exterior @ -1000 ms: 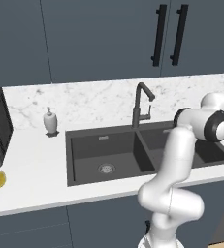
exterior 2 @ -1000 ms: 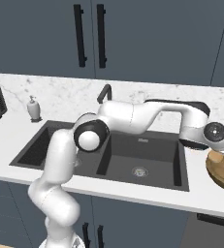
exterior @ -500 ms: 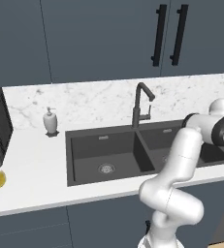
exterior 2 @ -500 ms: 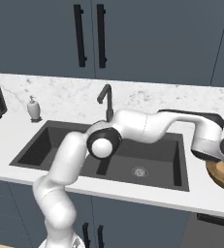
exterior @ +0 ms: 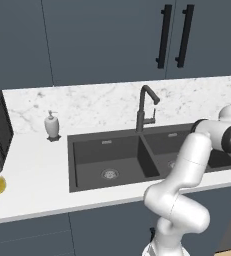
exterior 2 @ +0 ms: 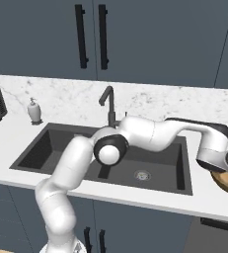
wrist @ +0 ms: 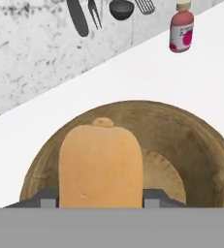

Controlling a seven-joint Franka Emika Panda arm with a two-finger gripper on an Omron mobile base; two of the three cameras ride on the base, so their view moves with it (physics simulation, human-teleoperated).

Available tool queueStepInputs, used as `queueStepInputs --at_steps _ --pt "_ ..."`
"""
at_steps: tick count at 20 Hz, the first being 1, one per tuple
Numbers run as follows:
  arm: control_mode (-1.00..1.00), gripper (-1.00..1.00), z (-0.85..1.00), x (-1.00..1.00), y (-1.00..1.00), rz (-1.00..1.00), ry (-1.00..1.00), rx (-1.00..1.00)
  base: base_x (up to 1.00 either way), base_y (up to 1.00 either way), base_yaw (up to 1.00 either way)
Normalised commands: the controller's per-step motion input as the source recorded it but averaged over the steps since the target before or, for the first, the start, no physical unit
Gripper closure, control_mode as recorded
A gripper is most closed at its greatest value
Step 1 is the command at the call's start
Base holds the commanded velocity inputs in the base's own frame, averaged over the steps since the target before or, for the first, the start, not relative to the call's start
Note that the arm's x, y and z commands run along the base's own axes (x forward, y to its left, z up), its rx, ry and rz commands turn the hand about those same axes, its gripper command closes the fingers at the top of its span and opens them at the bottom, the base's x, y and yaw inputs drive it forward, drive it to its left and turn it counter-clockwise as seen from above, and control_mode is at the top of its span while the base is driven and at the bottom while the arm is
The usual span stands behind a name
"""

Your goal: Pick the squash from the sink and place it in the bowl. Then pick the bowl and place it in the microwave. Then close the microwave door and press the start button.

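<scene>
Two sink (exterior: 117, 160) basins in white marble counter (exterior: 32, 175), navy cabinets (exterior: 102, 40).

bowl (wrist: 191, 145): rough brown wood | squash (wrist: 100, 164): smooth matt orange | counter (wrist: 108, 82): smooth white

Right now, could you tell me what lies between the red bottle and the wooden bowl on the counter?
In the hand view, only bare white counter lies between the red bottle and the bowl. The squash sits over the bowl.
</scene>
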Motion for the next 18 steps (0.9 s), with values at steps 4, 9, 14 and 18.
queueStepInputs --at_steps 4,9,14,18 --pt "-1.0 1.0 0.0 0.08 -0.1 0.0 0.01 0.0 0.0 0.0 0.0" --pt "-1.0 -1.0 -0.18 0.14 -0.04 0.0 0.05 0.0 0.0 0.0 0.0" --pt "-1.0 -1.0 -0.35 0.01 0.0 -0.03 0.0 0.0 0.0 0.0 0.0" --pt "-1.0 -1.0 -0.15 0.02 0.06 -0.02 0.0 0.0 0.0 0.0 0.0"
